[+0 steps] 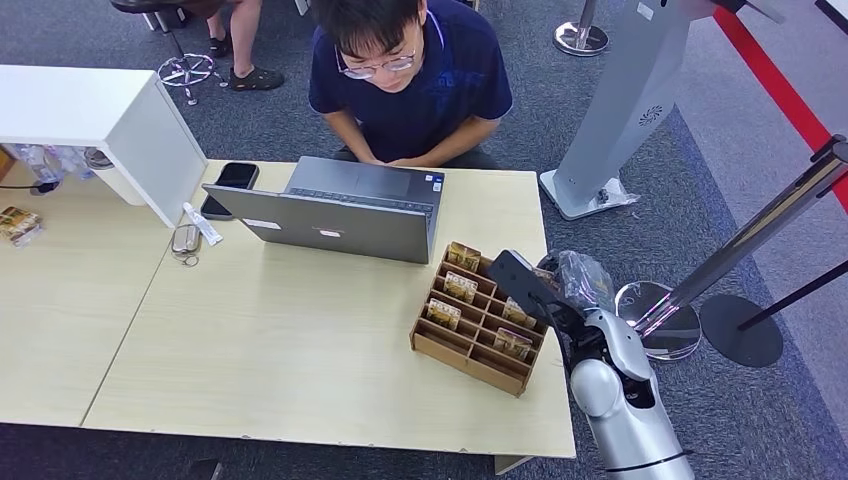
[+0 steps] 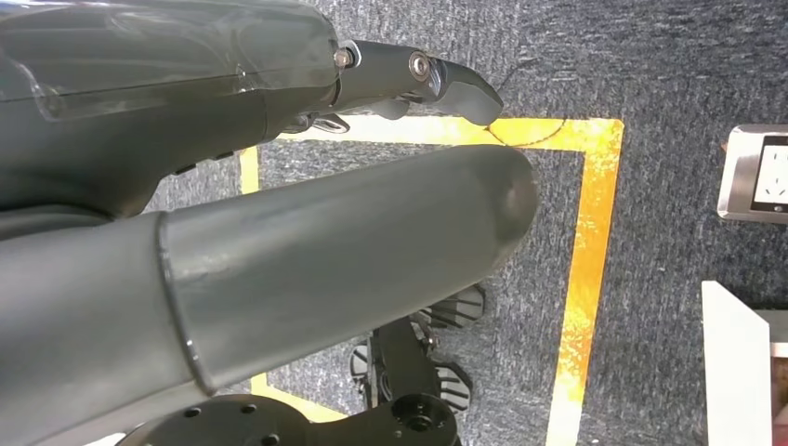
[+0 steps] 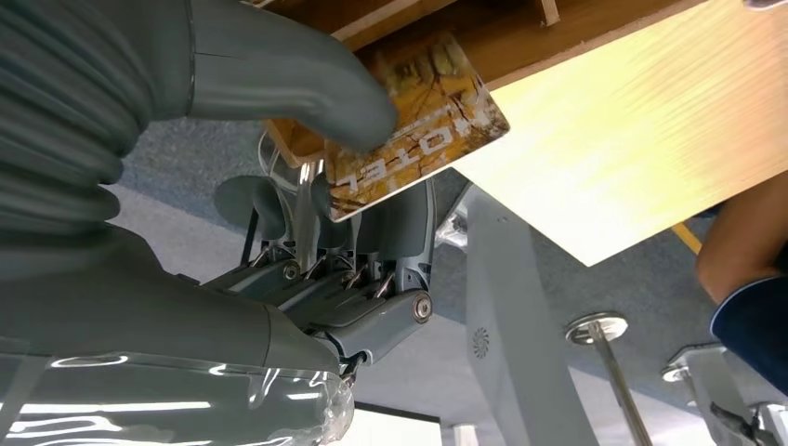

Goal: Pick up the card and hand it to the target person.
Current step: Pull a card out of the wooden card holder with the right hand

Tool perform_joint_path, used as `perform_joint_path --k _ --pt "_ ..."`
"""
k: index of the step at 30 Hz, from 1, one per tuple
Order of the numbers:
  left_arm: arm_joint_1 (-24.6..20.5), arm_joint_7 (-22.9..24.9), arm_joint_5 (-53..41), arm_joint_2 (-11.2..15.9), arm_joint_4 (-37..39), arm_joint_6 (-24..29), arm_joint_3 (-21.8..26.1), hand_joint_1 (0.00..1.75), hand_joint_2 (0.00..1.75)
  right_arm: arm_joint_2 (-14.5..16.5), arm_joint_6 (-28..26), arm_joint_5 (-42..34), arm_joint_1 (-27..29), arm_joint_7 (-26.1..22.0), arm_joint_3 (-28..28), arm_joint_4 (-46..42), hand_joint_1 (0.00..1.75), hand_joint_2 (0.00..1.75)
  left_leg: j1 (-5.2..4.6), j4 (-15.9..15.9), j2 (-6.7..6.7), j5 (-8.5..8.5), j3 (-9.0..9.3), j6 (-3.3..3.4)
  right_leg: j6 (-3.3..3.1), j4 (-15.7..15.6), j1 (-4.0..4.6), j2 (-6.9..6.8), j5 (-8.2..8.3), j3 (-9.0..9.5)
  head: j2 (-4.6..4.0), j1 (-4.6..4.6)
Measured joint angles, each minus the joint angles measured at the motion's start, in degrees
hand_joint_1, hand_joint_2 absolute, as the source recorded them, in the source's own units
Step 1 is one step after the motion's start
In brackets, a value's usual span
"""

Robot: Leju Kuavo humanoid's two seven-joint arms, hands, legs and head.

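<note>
The right hand pinches a hotel card between thumb and fingers, just above the wooden card rack, across which the person sits. The left hand hangs over carpet, fingers apart, holding nothing.

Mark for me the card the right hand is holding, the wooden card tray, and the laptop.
card (image 3: pixel 418 121): right wrist view, on its printed face beside the thumb.
wooden card tray (image 1: pixel 470 362): head view, on its front wall nearest the robot.
laptop (image 1: pixel 330 228): head view, on the grey back of its lid.
</note>
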Motion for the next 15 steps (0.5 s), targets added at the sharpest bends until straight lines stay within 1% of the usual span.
perform_joint_path --k 5,9,15 --pt "0.0 0.1 -0.1 0.0 0.0 0.0 0.0 0.00 0.00 0.0 0.2 -0.2 -0.1 0.1 0.0 0.0 1.23 1.75 0.00 0.0 0.00 0.00 0.00 0.00 0.00 0.0 0.00 0.00 0.00 0.00 0.01 0.00" --pt "0.0 0.1 -0.1 0.0 0.0 0.0 0.0 0.00 0.00 0.0 0.3 -0.4 -0.1 0.1 0.0 0.0 1.29 1.75 0.00 0.0 0.00 0.00 0.00 0.00 0.00 0.0 0.00 0.00 0.00 0.00 0.01 0.00" --pt "0.0 0.1 -0.2 0.0 0.0 0.0 0.0 0.00 0.00 0.0 0.3 -0.9 -0.2 0.1 0.0 0.0 1.34 1.75 0.00 0.0 0.00 0.00 0.01 0.00 0.00 0.0 0.00 0.00 0.00 0.00 0.00 0.00"
